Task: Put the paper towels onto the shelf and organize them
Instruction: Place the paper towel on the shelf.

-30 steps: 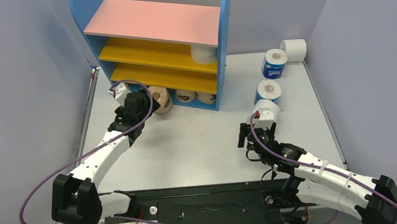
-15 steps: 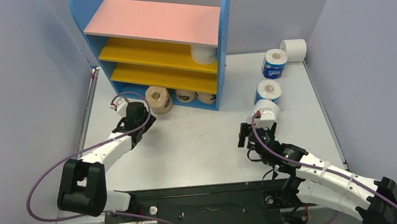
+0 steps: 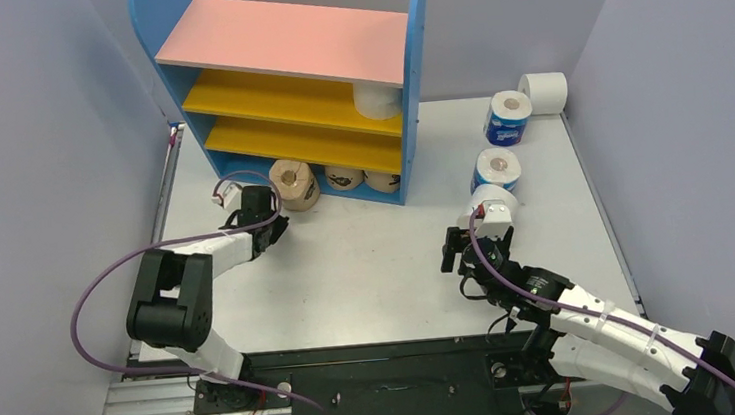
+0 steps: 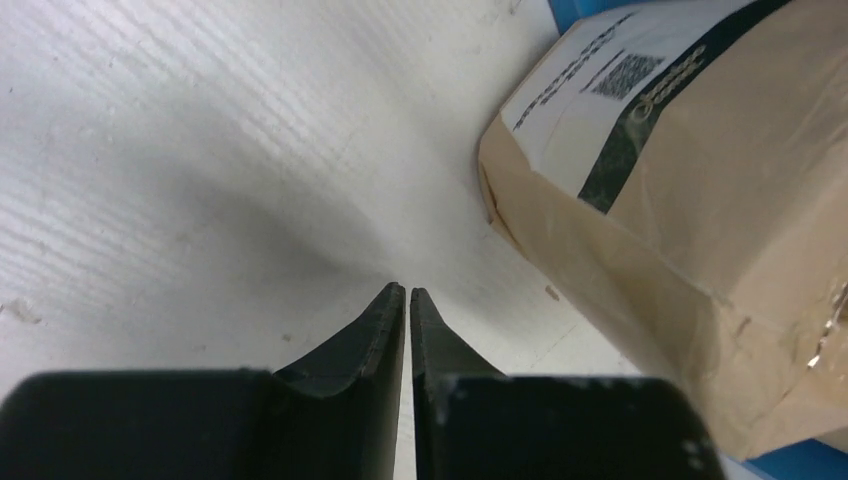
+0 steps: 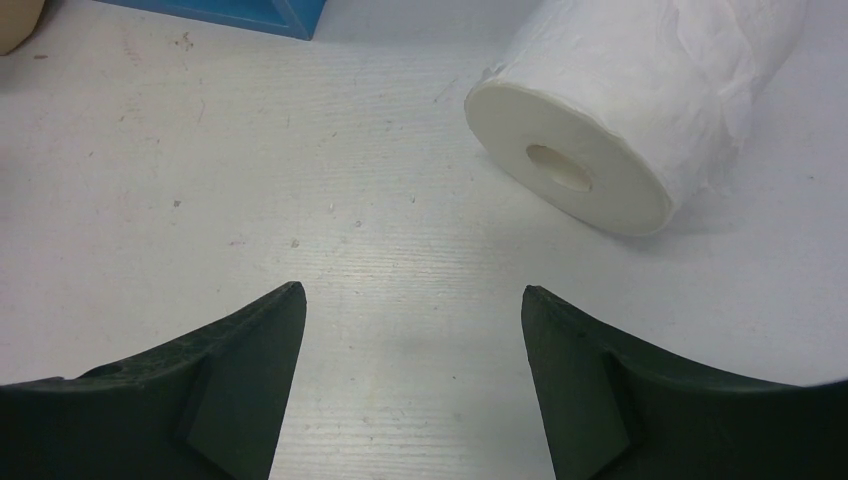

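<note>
Top external view first: the shelf (image 3: 418, 62) sits at the far left of the table (image 3: 369, 268), and it's partly stocked. One white roll (image 3: 377, 99) stands at the right end of the upper yellow board (image 3: 263, 96). A pair of tan rolls (image 3: 345, 178) sits in the bottom tier. A third tan roll (image 3: 291, 184) stands further left at the front edge of that tier, and I can't tell whether it's on the blue base or on the table.

On the table right of the shelf are two blue-wrapped rolls (image 3: 507, 118), upright, one in front of the other. There's also a far white roll (image 3: 544, 92) lying on its side by the back corner, and a near white roll (image 3: 495, 198) just ahead of the right arm's wrist.

The left gripper (image 4: 407, 292) is down low over the table, just beside the third tan roll (image 4: 700, 200). Its wrist cam shows the fingers pinched together with only a sliver between them and nothing caught in there. The roll's printed label is right next to the fingertips but not touching them.

The right gripper (image 5: 410, 295) is spread wide and empty, with just bare table between the fingers. The near white roll (image 5: 600, 130) sits ahead and to the right, clear of both fingers, with its hollow core facing the camera.
</note>
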You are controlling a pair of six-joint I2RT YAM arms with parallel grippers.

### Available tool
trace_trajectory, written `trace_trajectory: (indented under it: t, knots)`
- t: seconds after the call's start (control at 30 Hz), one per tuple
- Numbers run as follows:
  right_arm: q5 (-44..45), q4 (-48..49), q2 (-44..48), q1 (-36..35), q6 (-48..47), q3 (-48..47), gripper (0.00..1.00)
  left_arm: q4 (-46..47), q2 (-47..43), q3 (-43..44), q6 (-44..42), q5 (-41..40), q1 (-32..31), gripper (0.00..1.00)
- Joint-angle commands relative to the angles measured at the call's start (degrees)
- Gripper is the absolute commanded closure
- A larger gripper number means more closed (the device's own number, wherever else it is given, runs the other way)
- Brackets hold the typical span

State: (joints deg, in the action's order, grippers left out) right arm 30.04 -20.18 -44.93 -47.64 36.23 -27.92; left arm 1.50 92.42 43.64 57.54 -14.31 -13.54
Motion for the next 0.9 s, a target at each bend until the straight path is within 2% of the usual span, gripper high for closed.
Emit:
trace_trajectory:
  t: [0.0,0.3,0.87]
  knots:
    - [0.92,1.27,0.88,0.25,-0.39,0.14,0.26,5.93,1.72,3.36,1.3,1.76,1.84,0.96]
    - [1.33,1.42,-0.94,0.31,-0.63,-0.27,0.26,10.52,4.22,4.73,1.7,5.52,2.59,1.0]
    - [1.91,1.38,-2.81,0.28,-0.81,-0.85,0.26,16.7,7.1,7.56,4.23,8.94,2.55,1.0]
